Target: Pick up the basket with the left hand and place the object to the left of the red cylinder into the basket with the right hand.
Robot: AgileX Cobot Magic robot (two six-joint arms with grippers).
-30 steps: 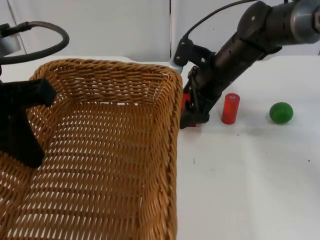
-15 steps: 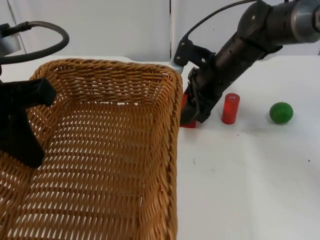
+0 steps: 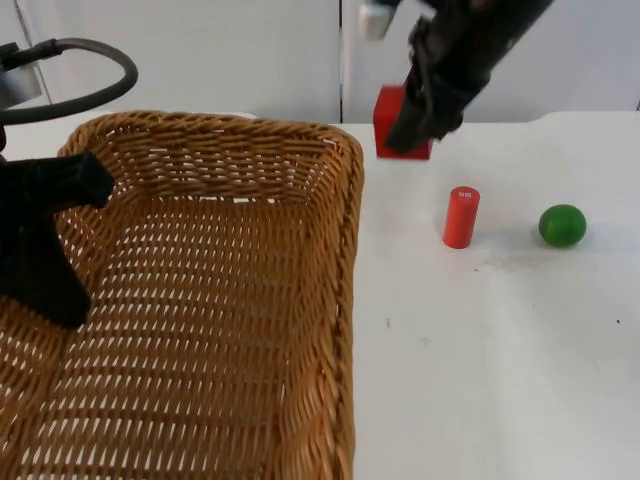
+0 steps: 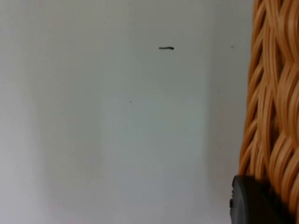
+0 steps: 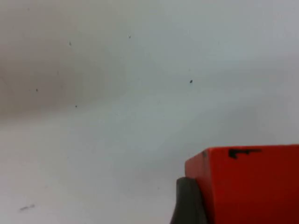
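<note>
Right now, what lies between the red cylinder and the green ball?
Nothing: top view shows bare white table between the red cylinder and green ball.

Basket (image 3: 200, 300): near end and left side cut off by the top view's edge. Left gripper (image 3: 45, 250) sits as a dark mass at the basket's left rim, fingers not resolvable. Red block (image 3: 392, 118): right part hidden behind the right gripper (image 3: 425, 125), finger gap not visible. Right wrist view crops the block (image 5: 252, 184) at the frame edge. Left wrist view gives just a strip of basket rim (image 4: 275, 93).
</note>
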